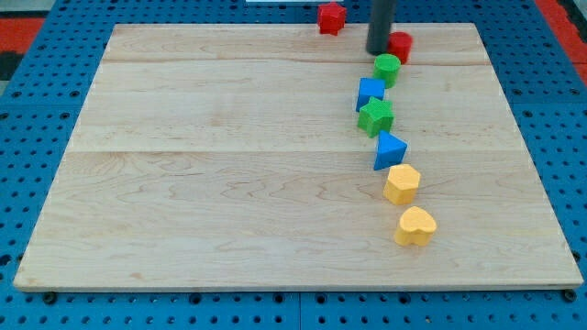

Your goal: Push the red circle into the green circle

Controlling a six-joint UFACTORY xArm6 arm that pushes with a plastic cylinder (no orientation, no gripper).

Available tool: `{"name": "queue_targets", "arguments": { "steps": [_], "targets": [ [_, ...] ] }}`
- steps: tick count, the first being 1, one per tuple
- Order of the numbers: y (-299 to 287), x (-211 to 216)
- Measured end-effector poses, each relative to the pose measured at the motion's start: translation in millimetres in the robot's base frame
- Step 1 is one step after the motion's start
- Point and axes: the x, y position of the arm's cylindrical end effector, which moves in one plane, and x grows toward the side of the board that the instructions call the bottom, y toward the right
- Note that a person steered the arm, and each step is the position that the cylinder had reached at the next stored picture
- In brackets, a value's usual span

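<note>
Two task blocks sit near the wooden bench (229,165)'s top edge, red circle (401,45) just above green circle (387,69), my tip (379,51), which carries no claw, touching red's left, so pushing sideways could slide red past green.

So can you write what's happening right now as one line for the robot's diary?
step: pushing | my tip: touching red circle from the view's left | green circle: just below red circle, narrow gap | status: not yet together
</note>
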Motion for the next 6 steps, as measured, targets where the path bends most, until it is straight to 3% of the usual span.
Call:
{"name": "queue_targets", "arguments": {
  "steps": [1, 4, 6],
  "targets": [
    [-42.2, 7.9],
    [-50.3, 6.0],
    [-42.0, -20.3]
  ]
}}
